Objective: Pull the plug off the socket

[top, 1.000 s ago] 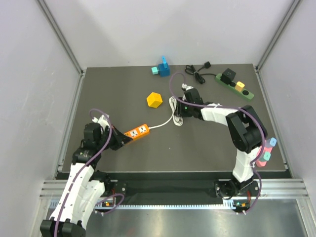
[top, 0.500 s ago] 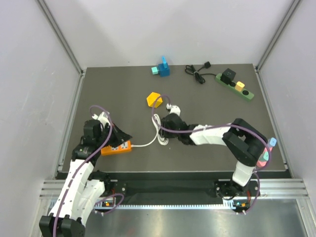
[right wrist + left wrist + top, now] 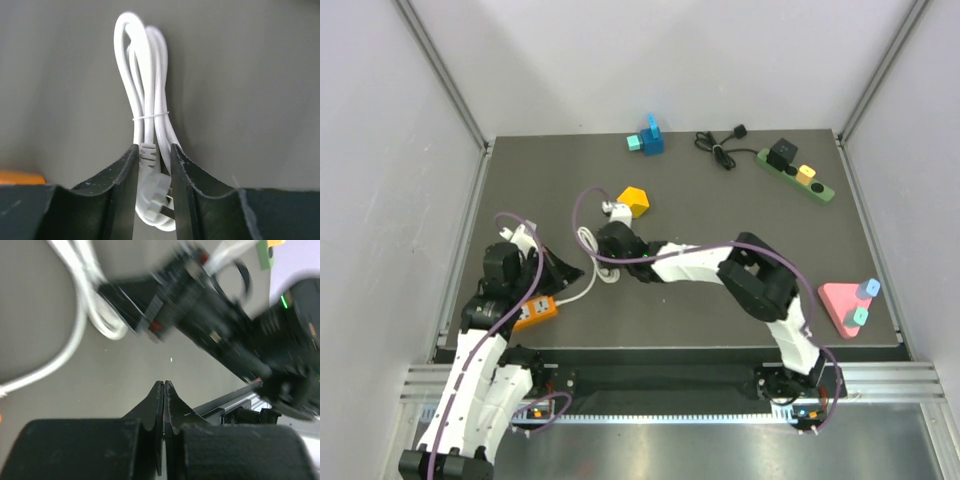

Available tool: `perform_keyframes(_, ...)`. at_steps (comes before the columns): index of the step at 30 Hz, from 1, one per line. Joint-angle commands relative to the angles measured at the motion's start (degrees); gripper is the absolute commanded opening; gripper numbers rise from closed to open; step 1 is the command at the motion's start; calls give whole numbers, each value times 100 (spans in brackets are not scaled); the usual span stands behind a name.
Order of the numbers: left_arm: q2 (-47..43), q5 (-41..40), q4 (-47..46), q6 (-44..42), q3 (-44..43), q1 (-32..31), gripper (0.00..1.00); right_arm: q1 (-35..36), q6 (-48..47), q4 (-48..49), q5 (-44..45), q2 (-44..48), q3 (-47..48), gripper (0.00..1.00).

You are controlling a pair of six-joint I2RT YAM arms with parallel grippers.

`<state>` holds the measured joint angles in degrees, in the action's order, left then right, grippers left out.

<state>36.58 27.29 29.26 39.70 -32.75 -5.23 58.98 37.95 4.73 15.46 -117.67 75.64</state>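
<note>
On your table (image 3: 550, 190), the green power strip (image 3: 822, 190) lay at the far right corner, well apart from both arms, while your right gripper (image 3: 152, 150) pinched the white plug (image 3: 154, 205) of a bundled white cable (image 3: 145, 100) and your left gripper (image 3: 163, 386) was pressed together.

Left tool (image 3: 163, 385) closed tight; right tool (image 3: 152, 147) pinching white plug (image 3: 154, 202).
</note>
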Motion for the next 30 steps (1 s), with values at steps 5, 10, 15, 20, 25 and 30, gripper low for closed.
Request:
perform_keyframes(5,-335,-496,397,-173,-619,14,0,-176,-579,71,300,-1178,2191,0)
perform_keyframes(10,-379,-611,529,-68,-724,14,0,-484,-640,-429,-385,-2057,3526,6)
perform_keyframes(15,-502,-690,581,-42,-794,14,0,-747,-781,-1079,-921,-2007,3986,44)
perform_keyframes(20,-327,-462,398,-103,-751,14,0,-1002,-930,-1316,-1090,-497,2836,73)
perform_keyframes(25,-99,643,-1454,562,-57,-39,15,-1432,-1316,-1957,-879,1250,1421,88)
perform_keyframes(30,1016,7,-2819,715,95,-1701,30,-2397,-1238,-2747,-843,2755,-247,94)
